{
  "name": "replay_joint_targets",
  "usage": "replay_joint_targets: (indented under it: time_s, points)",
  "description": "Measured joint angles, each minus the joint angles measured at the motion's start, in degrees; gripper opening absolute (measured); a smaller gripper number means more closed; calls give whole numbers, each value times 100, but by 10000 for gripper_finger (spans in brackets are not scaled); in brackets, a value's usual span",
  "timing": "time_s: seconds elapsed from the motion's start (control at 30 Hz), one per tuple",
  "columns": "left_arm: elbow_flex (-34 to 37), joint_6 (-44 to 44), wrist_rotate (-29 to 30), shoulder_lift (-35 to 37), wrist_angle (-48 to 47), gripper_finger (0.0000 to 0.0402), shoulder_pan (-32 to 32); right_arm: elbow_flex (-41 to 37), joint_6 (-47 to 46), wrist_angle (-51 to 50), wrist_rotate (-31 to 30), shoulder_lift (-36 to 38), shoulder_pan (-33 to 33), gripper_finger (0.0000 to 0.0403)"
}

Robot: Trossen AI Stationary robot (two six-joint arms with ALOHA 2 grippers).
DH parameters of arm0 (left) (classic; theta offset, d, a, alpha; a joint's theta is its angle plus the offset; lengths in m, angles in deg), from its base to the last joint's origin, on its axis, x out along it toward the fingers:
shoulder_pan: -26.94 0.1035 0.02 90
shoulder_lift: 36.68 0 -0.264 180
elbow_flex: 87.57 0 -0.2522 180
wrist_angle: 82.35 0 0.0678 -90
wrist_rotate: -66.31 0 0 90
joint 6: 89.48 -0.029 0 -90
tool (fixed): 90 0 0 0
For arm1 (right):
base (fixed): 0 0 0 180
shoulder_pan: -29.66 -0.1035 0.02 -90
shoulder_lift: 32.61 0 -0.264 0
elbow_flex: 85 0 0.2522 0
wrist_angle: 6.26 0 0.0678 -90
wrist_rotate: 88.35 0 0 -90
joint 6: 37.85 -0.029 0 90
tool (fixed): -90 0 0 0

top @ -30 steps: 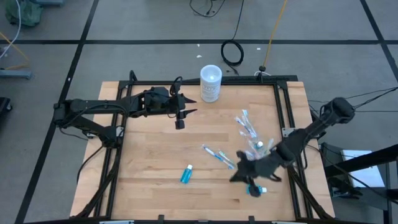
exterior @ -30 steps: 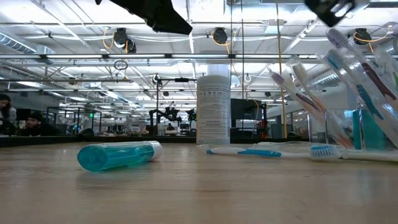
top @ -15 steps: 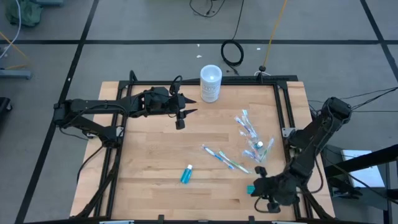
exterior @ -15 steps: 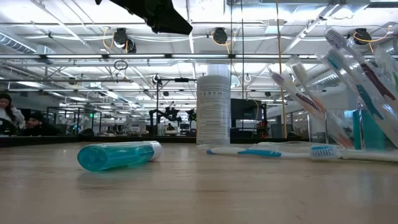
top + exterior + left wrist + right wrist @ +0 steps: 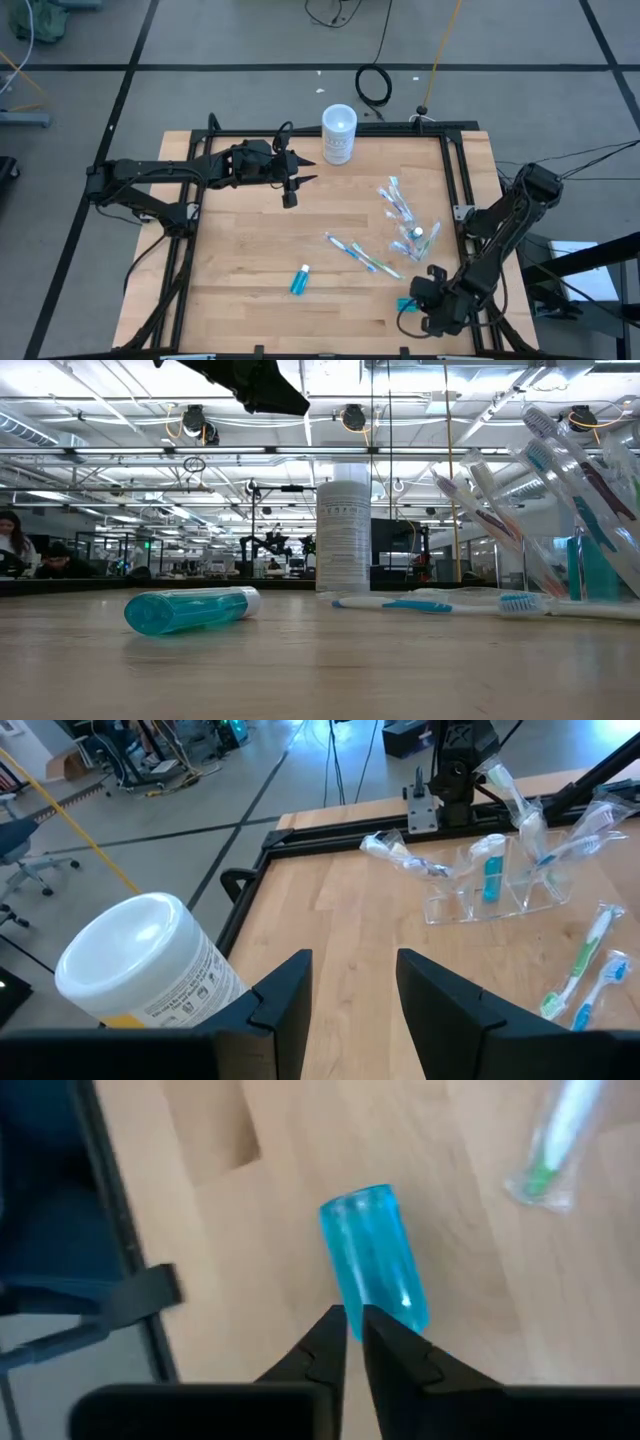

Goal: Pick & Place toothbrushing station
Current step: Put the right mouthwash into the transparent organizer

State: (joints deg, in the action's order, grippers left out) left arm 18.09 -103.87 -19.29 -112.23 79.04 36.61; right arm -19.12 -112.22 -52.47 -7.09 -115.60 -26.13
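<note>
A clear holder (image 5: 412,238) stands at the table's right with several pale toothbrushes and a teal tube in it; it also shows in the left wrist view (image 5: 500,885). More toothbrushes (image 5: 352,251) lie flat mid-table. One teal tube (image 5: 299,279) lies on its side at the near middle. Another teal tube (image 5: 375,1255) lies near the near-right corner (image 5: 403,303). My right gripper (image 5: 352,1325) is shut, its fingertips at this tube's end. My left gripper (image 5: 355,985) is open and empty, up at the far left (image 5: 305,180). My right gripper's shut fingertips (image 5: 330,1330) stand at the near end (image 5: 385,1312) of the teal tube, in line with its length. The tube lies flat on the table. I cannot tell whether the fingertips touch it.
A frosted cylindrical container with a white lid (image 5: 339,134) stands at the far edge, close beside my left gripper (image 5: 140,970). A black frame rail (image 5: 455,180) runs along the table's right side. Bare wood shows at the left and near left.
My right gripper has swung from over the toothbrushes toward the table's near right corner and turned about, so that it now points at the teal tube there. The tube and the other things have stayed where they were.
</note>
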Motion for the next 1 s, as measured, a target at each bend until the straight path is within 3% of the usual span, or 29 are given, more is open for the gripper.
replay_joint_targets:
  time_s: [0.23, 0.4, 0.63, 1.0]
  points:
    - [0, -28, 0, 0, 59, 152, 0, 0, 224, -51, 292, -115, -10, 105]
    - [0, -31, -2, 0, 41, 152, 0, -7, 486, -82, 301, -161, -74, 135]
    - [0, -24, -2, 0, 37, 152, 0, -434, 447, 32, 302, -161, -103, 141]
    - [0, -28, -2, 0, 37, 152, 0, -1127, 874, 1044, 282, -140, -96, 141]
